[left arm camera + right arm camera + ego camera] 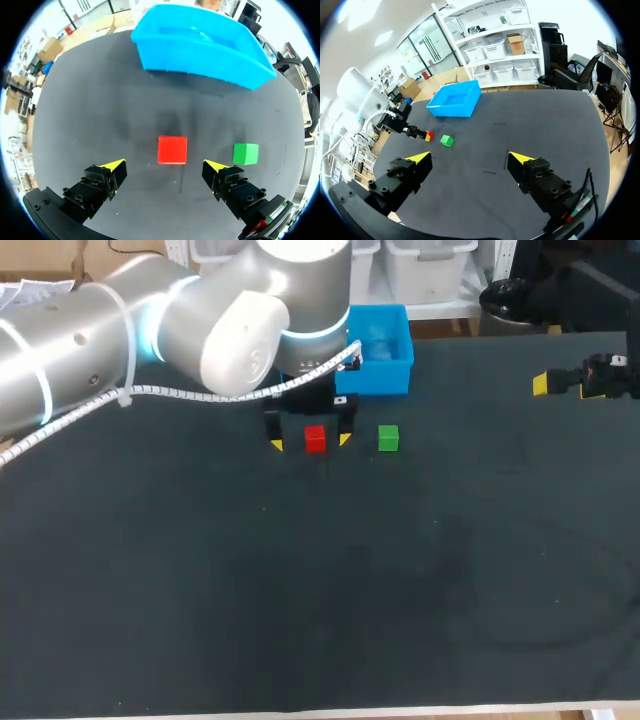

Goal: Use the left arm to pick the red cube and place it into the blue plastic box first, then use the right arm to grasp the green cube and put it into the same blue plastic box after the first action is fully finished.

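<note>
dark table (300,590); blue box (385,355) (partly hidden)

left hand (165,163) open | red cube (172,149) between fingers | untouched

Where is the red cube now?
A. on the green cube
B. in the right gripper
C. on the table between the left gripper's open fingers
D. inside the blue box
C: the red cube lies on the table, the left gripper open on either side of it.

We're looking down on the table (300,620) from above and behind. Our left wrist cam is hanging close over the red cube (172,149), and the right one is viewing it from way across.
</note>
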`<state>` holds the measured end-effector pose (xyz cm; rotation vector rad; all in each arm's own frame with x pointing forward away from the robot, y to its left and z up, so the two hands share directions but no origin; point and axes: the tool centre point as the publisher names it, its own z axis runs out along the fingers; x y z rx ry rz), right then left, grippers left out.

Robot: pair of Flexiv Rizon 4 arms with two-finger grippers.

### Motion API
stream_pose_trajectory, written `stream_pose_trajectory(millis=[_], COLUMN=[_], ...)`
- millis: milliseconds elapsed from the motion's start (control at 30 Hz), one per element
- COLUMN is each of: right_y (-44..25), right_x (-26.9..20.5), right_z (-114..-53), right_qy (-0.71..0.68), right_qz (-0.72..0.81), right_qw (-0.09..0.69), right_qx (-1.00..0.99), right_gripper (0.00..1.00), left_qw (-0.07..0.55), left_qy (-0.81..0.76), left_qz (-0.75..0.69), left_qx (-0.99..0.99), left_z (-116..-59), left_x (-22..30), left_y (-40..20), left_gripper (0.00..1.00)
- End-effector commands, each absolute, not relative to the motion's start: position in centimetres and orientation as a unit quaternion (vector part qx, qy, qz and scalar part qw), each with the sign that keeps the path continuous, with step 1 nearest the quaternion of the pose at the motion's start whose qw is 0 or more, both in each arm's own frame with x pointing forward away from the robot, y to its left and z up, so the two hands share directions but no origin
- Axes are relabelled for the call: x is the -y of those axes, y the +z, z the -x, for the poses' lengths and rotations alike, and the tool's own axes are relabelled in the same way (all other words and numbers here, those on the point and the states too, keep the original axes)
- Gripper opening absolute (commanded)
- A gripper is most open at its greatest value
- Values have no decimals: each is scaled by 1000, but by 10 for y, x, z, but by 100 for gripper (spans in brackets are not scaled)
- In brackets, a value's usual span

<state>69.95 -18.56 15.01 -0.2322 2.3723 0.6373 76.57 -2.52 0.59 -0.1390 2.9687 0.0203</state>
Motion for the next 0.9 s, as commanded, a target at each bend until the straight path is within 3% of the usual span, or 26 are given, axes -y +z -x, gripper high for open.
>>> stream_pose_trajectory(millis=[33,700,733,800,833,900], right_y=[150,150,150,150,150,150], right_x=[185,185,185,185,185,185], right_z=[-699,-699,-699,-699,-699,-699], right_qy=[243,243,243,243,243,243], right_qz=[89,89,89,89,89,89], right_qw=[331,331,331,331,331,331], right_qx=[-908,-908,-908,-908,-908,-908], right_gripper=[100,100,100,100,100,100], left_qw=[80,74,74,74,73,73], left_qy=[7,18,17,18,18,17], left_qz=[46,40,40,40,41,42], left_qx=[-996,-996,-996,-996,-996,-996], left_z=[-776,-778,-778,-778,-778,-778], left_x=[29,26,26,26,26,26], left_y=[2,-5,-5,-5,-5,-6], left_gripper=[100,100,64,16,0,0])
